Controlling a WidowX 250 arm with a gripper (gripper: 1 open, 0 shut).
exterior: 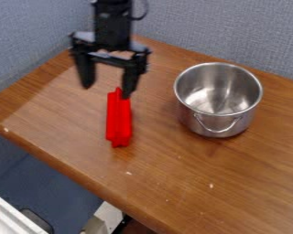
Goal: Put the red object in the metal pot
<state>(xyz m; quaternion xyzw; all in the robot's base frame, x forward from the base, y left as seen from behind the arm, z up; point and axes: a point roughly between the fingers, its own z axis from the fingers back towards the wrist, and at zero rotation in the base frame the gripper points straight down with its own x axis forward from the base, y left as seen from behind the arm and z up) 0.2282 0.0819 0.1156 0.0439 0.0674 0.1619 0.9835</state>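
One wooden table (pixel 222 183) fills most of the frame, running from upper left to lower right, with a blue-grey wall (pixel 234 27) behind it. Pot (pixel 218 99) stands upright at centre right on the table, mouth up, nothing visible inside, wire handle lying against its near side. Gripper (pixel 110 78), black, hangs in the upper left-centre, pointing down, fingers spread wide with nothing between them. One finger (pixel 84 73) is left of the bar's far end; the other finger (pixel 135 80) is just right of it. Bar (pixel 118 116), red, lies flat on the table at centre left, long axis running roughly top to bottom of the frame, its far end directly under the gripper. Contact between fingers and bar cannot be told. Bar and pot are apart, bare wood between them.
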